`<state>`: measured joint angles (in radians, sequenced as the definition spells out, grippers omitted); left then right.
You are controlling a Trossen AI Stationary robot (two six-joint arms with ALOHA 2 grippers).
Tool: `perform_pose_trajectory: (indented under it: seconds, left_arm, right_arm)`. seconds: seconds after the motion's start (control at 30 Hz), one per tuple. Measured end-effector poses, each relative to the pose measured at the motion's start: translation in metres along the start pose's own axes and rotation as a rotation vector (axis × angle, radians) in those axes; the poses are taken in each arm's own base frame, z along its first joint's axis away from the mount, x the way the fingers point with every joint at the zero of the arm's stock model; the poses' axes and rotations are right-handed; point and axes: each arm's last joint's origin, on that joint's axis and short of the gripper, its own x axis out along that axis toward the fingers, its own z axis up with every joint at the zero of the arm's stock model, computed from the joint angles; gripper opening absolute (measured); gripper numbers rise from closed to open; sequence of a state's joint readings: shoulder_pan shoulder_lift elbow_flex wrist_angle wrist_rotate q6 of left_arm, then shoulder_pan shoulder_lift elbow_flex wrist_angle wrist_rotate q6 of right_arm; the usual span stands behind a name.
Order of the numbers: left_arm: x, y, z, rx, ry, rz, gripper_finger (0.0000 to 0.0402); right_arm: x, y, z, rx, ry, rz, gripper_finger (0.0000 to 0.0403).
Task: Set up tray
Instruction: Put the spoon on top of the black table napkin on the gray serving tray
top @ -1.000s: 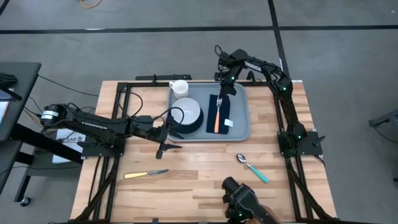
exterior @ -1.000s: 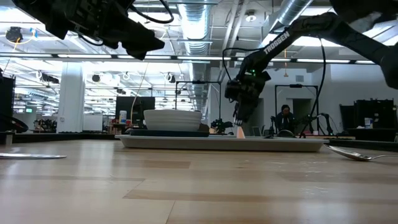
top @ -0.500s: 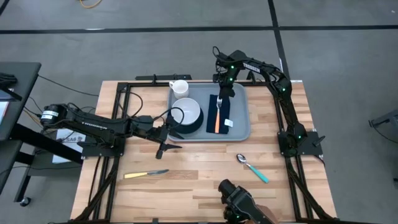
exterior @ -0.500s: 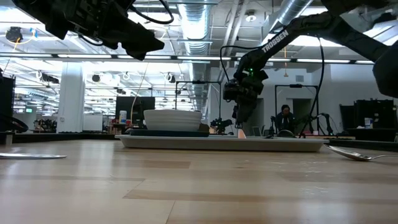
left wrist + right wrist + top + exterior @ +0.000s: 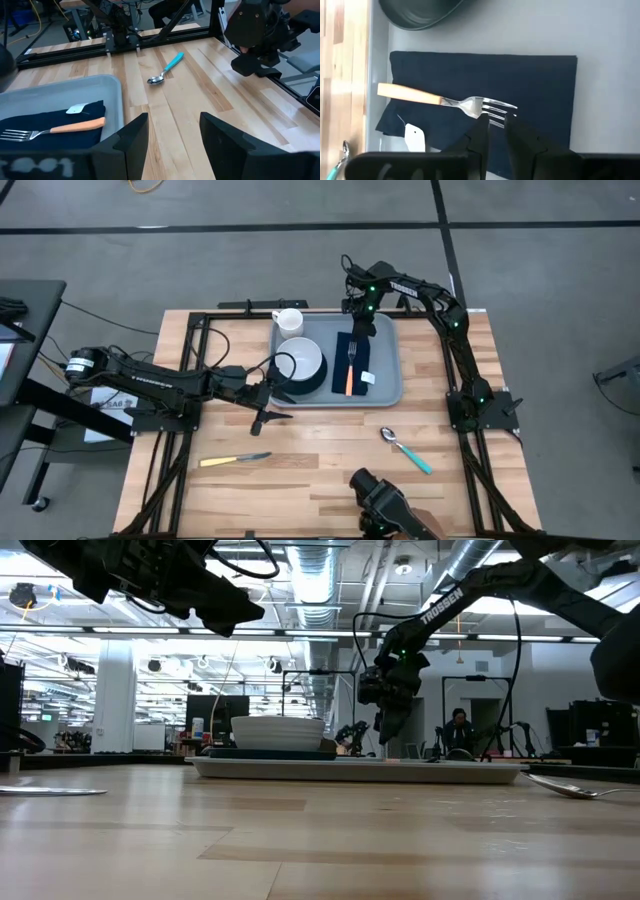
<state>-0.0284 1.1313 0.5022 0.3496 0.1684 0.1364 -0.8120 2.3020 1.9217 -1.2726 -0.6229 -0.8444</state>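
Light blue-grey rectangular plastic tray (image 5: 388, 385): far-centre of table, holding dark plate, white bowl, navy napkin with orange-handled fork (image 5: 350, 366); fork placement done, spoon (image 5: 405, 450) and knife (image 5: 234, 461) near of tray next; right gripper (image 5: 359, 319) over tray's far rim, fingers narrowly parted, empty, not yet risen since fork release; left gripper (image 5: 266, 392) left of tray, open, unmoved.

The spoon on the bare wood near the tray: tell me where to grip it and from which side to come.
Grip the spoon by its teal handle, coming straight down from above, fingers across the handle's width. It lies flat on the table with open wood all around; the handle is straight and narrow, while the metal bowl is rounded and probably slippery.
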Motion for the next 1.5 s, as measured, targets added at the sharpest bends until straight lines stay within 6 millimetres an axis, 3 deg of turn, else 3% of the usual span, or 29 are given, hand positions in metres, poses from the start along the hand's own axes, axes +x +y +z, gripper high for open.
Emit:
perform_pose_trajectory:
  seconds: [0.33, 0.57, 0.67, 0.83, 1.17, 1.33, 1.5]
  left_arm:
    - [0.0, 0.0, 0.0, 0.0, 0.001, 0.0, 0.0167]
    - [0.0, 0.001, -0.008, -0.025, 0.162, 0.046, 0.0167]
    - [-0.002, 0.003, -0.005, -0.074, 0.285, 0.11, 0.0167]
    - [-0.005, -0.002, -0.003, -0.153, 0.381, 0.106, 0.0167]
    - [-0.01, -0.016, -0.008, -0.186, 0.47, 0.056, 0.0167]
    - [-0.018, -0.022, -0.011, -0.177, 0.443, 0.036, 0.0167]
    - [-0.032, -0.024, -0.009, -0.178, 0.369, 0.034, 0.0167]
  right_arm:
    - [-0.012, 0.005, 0.005, 0.031, 0.036, -0.023, 0.0052]
    - [-0.017, 0.036, 0.015, 0.141, 0.088, 0.144, 0.0052]
    - [-0.011, 0.047, 0.02, 0.145, 0.1, 0.16, 0.0052]
    - [-0.017, 0.068, 0.027, 0.125, 0.097, 0.149, 0.0052]
    - [-0.052, 0.153, 0.009, 0.128, 0.08, 0.093, 0.0051]
    - [-0.04, 0.198, -0.006, 0.227, 0.139, -0.036, 0.004]
    - [-0.01, 0.239, -0.02, 0.441, 0.211, -0.096, 0.0029]
